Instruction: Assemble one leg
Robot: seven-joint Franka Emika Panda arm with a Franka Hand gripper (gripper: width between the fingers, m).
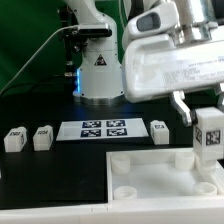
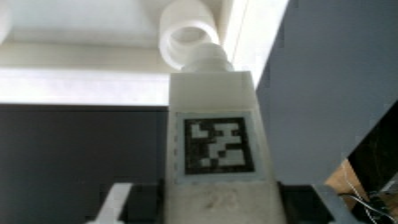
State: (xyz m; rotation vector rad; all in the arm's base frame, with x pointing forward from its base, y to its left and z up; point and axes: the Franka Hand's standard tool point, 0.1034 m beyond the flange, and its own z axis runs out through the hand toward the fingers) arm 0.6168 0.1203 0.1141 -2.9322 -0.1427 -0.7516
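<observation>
Two fingers of the gripper are pulled in close and pinch the leg between them. The leg is a small white block with a black-and-white tag on its face. It hangs upright in the air at the exterior view's right. It is over the far right part of the big white panel, and I cannot tell if it touches the panel.

In the wrist view the leg fills the middle, with its tag facing the camera. A gray finger pad sits tight against one side of it.

One finger is mostly cut off by the exterior view's right edge. The gripper does not hide the end of the leg that it holds. The wrist view is blurry. A round white shape shows past the leg's far end, and I cannot tell what it is.

On the black table lies the marker board. One loose block sits just beside the board, at the exterior view's right. Two more blocks, the near-board block and the far-left block, stand at the exterior view's left.
</observation>
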